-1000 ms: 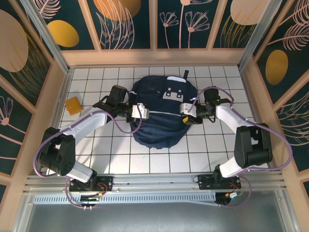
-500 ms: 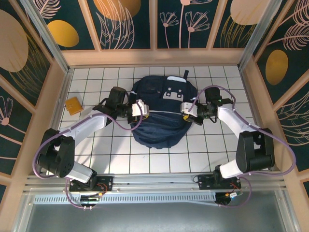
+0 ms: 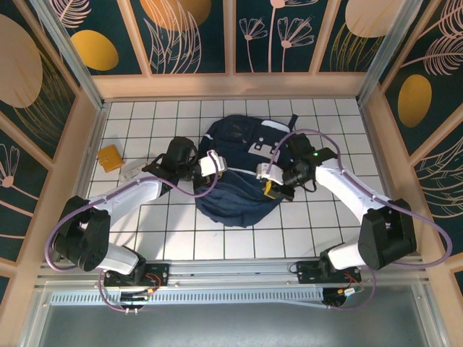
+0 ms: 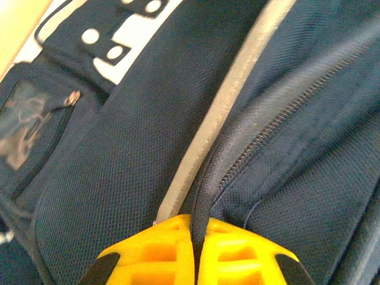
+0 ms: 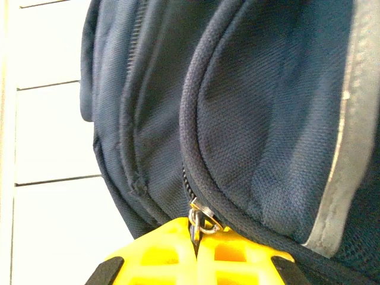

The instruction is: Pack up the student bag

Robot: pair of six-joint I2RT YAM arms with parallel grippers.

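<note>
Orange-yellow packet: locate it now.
In the top view, the small orange-yellow packet lies at the white tiled table's left edge, left of the navy fabric backpack.

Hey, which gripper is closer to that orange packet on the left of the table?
Left. The left gripper grips the bag on its left side, nearer the packet; the right gripper grips the bag's far side.

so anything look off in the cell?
Nothing spilled or damaged. The student bag lies rumpled, left fingers pinching a fabric fold by its zipper, right fingers shut on a zipper pull. An orange packet sits outside it at the left edge of the table.
</note>
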